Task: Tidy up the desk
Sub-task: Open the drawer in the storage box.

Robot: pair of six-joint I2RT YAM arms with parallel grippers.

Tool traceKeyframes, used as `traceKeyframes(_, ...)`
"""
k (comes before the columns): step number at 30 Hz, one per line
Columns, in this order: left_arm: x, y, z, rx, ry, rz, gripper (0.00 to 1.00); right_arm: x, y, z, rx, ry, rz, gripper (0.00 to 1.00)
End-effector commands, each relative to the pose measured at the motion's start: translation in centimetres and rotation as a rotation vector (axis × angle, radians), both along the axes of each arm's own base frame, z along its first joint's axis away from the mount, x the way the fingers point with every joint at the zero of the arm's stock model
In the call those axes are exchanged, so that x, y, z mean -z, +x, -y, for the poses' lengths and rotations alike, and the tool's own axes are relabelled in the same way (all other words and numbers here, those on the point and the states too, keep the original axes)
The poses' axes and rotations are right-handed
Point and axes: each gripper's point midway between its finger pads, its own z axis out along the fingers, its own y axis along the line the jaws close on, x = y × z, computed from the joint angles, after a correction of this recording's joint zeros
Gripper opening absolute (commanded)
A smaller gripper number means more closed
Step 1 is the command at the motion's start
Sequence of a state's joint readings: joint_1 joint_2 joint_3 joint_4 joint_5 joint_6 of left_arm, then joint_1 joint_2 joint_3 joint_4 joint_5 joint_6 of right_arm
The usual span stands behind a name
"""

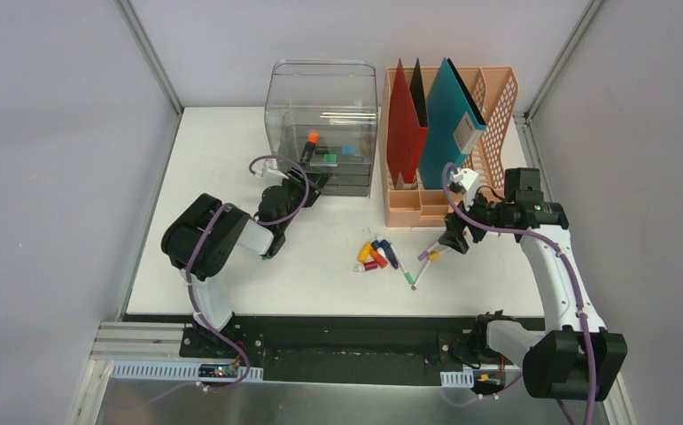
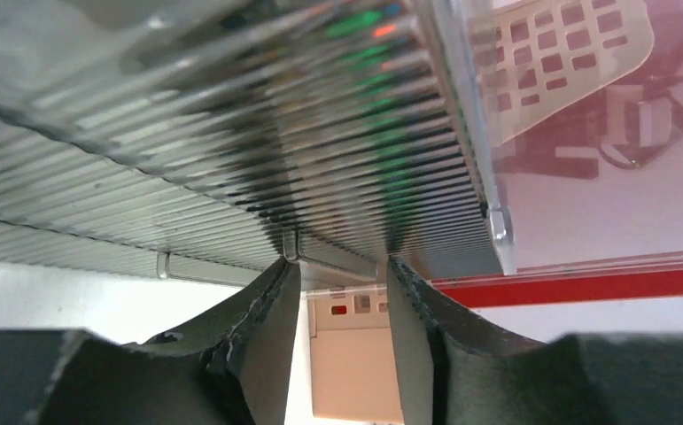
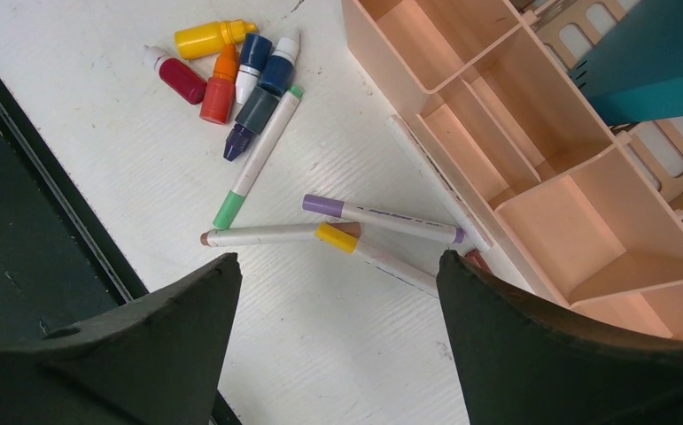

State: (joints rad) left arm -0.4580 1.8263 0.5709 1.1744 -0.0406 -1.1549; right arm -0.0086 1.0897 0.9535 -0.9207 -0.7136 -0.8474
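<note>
Now my left hand (image 2: 339, 270) brackets the drawer tab (image 2: 333, 254) just ahead, half-spread; whether it pinches, I cannot tell. I should squeeze squarely, then pull straight back.

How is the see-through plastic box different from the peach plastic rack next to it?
The clear plastic drawer box is see-through; the peach plastic file rack is solid-coloured with a holed wall. The box has a closed top; the rack is open on top. The box holds small things, like an orange-capped marker; the rack holds a red folder and a teal folder upright. Both stand side by side on the white desk.
</note>
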Motion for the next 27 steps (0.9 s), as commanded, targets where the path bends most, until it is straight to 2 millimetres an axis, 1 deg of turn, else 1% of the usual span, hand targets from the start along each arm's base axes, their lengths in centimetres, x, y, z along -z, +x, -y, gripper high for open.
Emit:
traceKeyframes(1, -2.5, 1.6, 0.2, -0.001, -0.05, 0.078, 0.37, -0.4, 0.3, -0.1, -0.021, -0.008, 0.039, 0.84)
traceKeyframes(2, -2.3, 1.7, 0.2, -0.002, -0.052, 0.076, 0.34, -0.5, 0.3, -0.1, -0.02, -0.009, 0.041, 0.84)
traceKeyframes(6, -1.8, 1.8, 0.2, -0.005, -0.048, 0.073, 0.13, -0.5, 0.3, -0.1, -0.022, -0.009, 0.043, 0.84)
traceKeyframes(9, -1.7, 1.7, 0.0, -0.009, -0.035, 0.076, 0.0, -0.5, 0.2, -0.1, -0.023, -0.007, 0.04, 0.84)
traceKeyframes(12, -1.8, 1.2, 0.0, 0.004, -0.03, 0.08, 0.0, -0.5, 0.3, -0.1, -0.024, -0.008, 0.043, 0.84)
traceKeyframes(14, -2.2, 0.8, 0.1, 0.02, -0.03, 0.089, 0.0, -0.5, 0.2, -0.1, -0.024, -0.007, 0.041, 0.84)
traceKeyframes(17, -2.7, -0.6, 0.4, 0.067, -0.029, 0.095, 0.0, -0.5, 0.3, -0.2, -0.025, -0.006, 0.043, 0.84)
traceKeyframes(20, -2.4, -2.4, 0.3, 0.092, -0.019, 0.085, 0.0, -0.5, 0.2, -0.2, -0.026, -0.004, 0.042, 0.84)
traceKeyframes(23, -1.7, -4.2, 0.0, 0.109, -0.004, 0.066, 0.0, -0.5, 0.2, -0.3, -0.03, 0.0, 0.041, 0.84)
traceKeyframes(27, -1.1, -5.5, -0.1, 0.138, 0.023, 0.057, 0.0, -0.5, 0.1, -0.4, -0.032, 0.008, 0.036, 0.84)
